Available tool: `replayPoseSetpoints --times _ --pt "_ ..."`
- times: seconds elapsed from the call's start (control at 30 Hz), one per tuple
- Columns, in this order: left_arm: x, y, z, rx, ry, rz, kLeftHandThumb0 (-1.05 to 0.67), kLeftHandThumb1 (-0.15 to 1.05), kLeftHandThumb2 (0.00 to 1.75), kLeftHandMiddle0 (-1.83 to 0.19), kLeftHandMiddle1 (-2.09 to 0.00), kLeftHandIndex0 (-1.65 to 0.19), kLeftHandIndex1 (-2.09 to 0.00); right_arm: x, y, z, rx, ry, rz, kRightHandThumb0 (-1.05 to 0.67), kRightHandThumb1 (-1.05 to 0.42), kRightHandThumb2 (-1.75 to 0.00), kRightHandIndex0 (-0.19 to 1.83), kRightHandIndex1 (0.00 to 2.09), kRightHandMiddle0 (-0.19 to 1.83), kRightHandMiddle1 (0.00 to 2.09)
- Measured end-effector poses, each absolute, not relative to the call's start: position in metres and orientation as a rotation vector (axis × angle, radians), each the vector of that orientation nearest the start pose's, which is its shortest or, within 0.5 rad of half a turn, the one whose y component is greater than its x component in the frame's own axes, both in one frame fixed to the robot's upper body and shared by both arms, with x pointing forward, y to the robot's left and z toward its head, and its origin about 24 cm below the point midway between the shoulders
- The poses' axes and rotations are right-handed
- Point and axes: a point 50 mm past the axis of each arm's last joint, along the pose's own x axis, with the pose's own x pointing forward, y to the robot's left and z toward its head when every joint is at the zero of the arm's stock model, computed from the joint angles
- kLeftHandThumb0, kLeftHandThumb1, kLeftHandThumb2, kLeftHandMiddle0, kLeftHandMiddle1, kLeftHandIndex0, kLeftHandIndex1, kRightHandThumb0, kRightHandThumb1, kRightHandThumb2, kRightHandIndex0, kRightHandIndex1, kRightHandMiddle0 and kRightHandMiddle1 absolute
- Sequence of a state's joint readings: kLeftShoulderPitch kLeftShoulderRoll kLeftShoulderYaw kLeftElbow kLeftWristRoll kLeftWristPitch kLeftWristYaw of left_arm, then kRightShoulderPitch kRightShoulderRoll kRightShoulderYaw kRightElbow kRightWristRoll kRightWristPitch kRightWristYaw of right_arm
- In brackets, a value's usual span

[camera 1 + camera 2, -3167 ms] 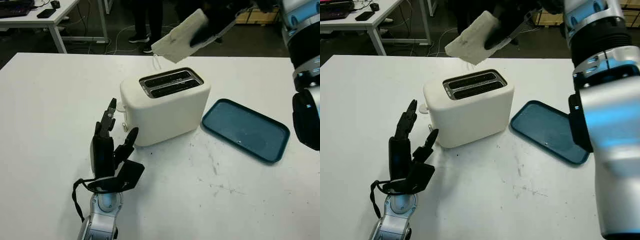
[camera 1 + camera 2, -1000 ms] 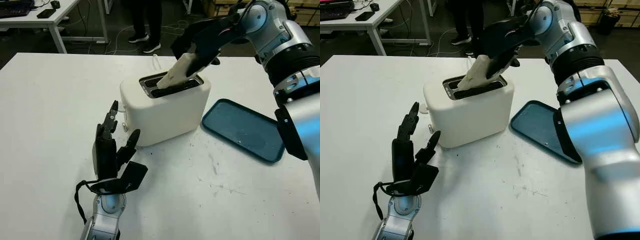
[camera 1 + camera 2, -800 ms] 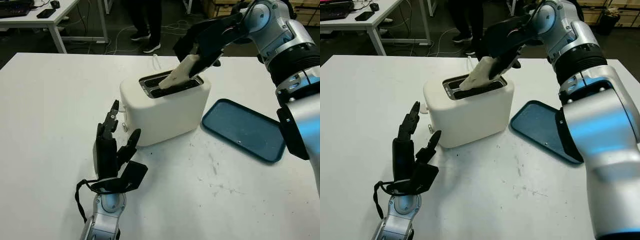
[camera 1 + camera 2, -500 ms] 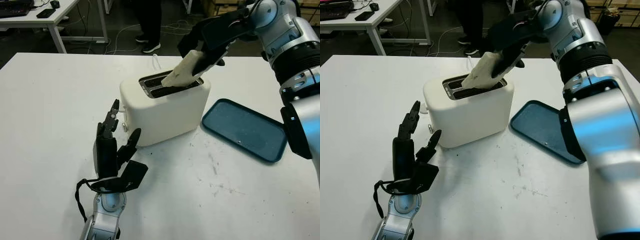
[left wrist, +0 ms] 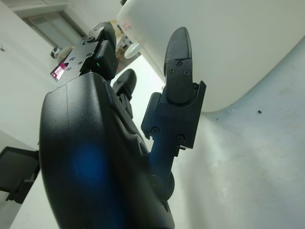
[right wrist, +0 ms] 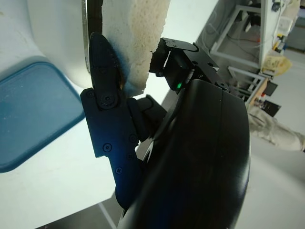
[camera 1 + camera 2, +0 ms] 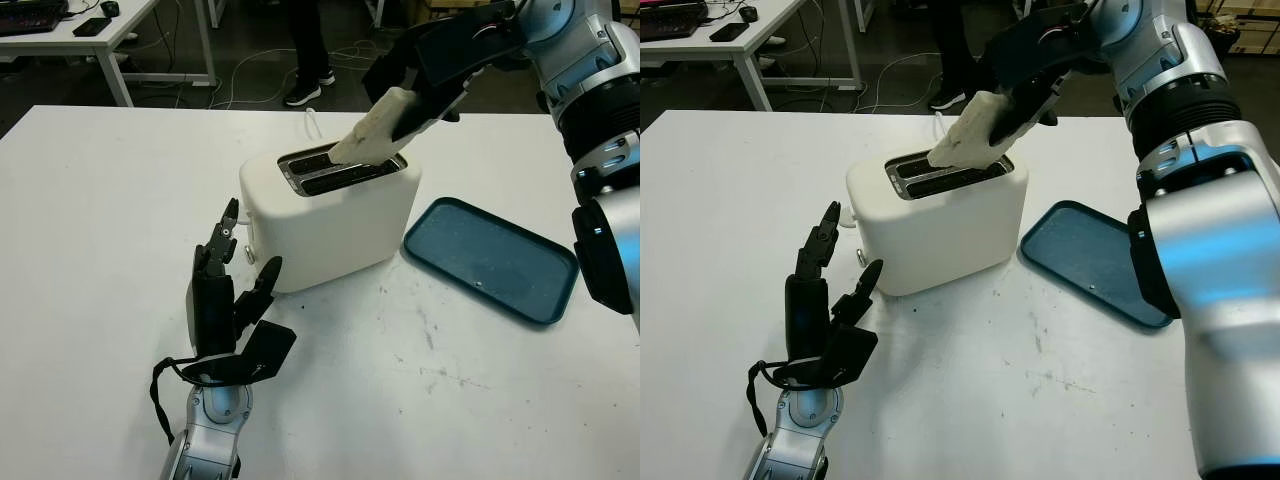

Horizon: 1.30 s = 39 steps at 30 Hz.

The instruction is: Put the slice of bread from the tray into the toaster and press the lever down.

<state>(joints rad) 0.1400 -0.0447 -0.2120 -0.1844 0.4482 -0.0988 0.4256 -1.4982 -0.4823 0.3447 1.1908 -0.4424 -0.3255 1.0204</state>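
White tabletop [image 7: 100, 220] seen from the head camera. A white two-slot toaster [image 7: 330, 213] stands near the middle of the tabletop, somewhat toward its far edge, with both slots facing up. To its right, toward the right edge of the tabletop, lies a blue tray [image 7: 491, 258] with nothing on it; tray and toaster are near each other but apart.

The right robot hand [image 7: 432, 72] reaches in over the toaster's top from the far right side. Its black fingers are closed on the slice of bread [image 7: 372, 126], gripping the upper end. The slice is tilted, its upper end leaning toward the right; its lower corner sits at the opening of the slot nearer the far edge, and most of the slice is above the toaster. In the right wrist view one finger [image 6: 106, 90] presses flat against the pale, porous face of the slice [image 6: 132, 33], with the toaster's rim and the blue tray [image 6: 33, 114] behind it.

The left robot hand [image 7: 225, 305] is open and holds nothing. It stands palm-upright above the tabletop near the front edge, just in front of the toaster's left end, fingers pointing toward the toaster. In the left wrist view a fingertip [image 5: 177, 52] is just beside the toaster's white side wall [image 5: 238, 43]; whether it touches cannot be told.

A small white knob [image 7: 847, 216] projects from the toaster's left end, near the left robot hand's fingertips.

Beyond the far edge of the tabletop a person's legs [image 7: 310, 50] stand on the floor, beside another white table [image 7: 90, 35].
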Motion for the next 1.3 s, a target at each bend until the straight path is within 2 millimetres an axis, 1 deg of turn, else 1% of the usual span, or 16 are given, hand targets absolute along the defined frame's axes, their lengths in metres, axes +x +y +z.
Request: replayPoseSetpoints --times 0.23,0.57,0.73,0.87,1.07,1.17,1.23,1.3 --pt "0.221 0.115 0.071 0.316 -0.261 0.250 -0.43 0.92 0.28 0.00 -0.66 -0.25 0.00 0.406 -0.134 0.281 -1.298 0.070 0.916 -0.52 -0.92 -0.24 1.05 1.75 0.86 1.75" --pt "0.221 0.115 0.071 0.317 -0.262 0.249 -0.44 0.92 0.28 0.00 -0.67 -0.25 0.00 0.408 -0.129 0.264 -1.300 0.120 0.937 -0.45 -0.92 -0.27 1.05 1.75 0.85 1.75" --pt "0.221 0.114 0.071 0.315 -0.263 0.249 -0.45 0.92 0.28 0.00 -0.67 -0.25 0.00 0.409 -0.127 0.256 -1.317 0.143 0.953 -0.47 -0.92 -0.28 1.08 1.75 0.89 1.75" --pt "0.221 0.113 0.071 0.313 -0.264 0.246 -0.45 0.92 0.29 0.00 -0.66 -0.24 0.00 0.409 -0.126 0.254 -1.339 0.139 0.942 -0.49 -0.92 -0.28 1.10 1.75 0.93 1.75" --pt "0.221 0.113 0.069 0.313 -0.259 0.256 -0.45 0.92 0.28 -0.01 -0.66 -0.25 -0.01 0.410 -0.124 0.254 -1.373 0.117 0.927 -0.46 -0.92 -0.30 1.10 1.75 0.92 1.75" --pt "0.221 0.111 0.068 0.312 -0.255 0.250 -0.46 0.92 0.28 -0.01 -0.66 -0.25 -0.01 0.410 -0.123 0.254 -1.383 0.103 0.930 -0.47 -0.92 -0.32 1.08 1.75 0.89 1.75" --pt "0.221 0.110 0.067 0.312 -0.251 0.249 -0.46 0.92 0.28 -0.01 -0.67 -0.25 -0.01 0.410 -0.122 0.254 -1.397 0.102 0.925 -0.46 -0.92 -0.30 1.06 1.75 0.88 1.75" --pt "0.221 0.108 0.066 0.311 -0.249 0.248 -0.46 0.92 0.29 -0.01 -0.67 -0.25 -0.01 0.410 -0.118 0.255 -1.410 0.090 0.923 -0.44 -0.92 -0.28 1.00 1.75 0.82 1.75"
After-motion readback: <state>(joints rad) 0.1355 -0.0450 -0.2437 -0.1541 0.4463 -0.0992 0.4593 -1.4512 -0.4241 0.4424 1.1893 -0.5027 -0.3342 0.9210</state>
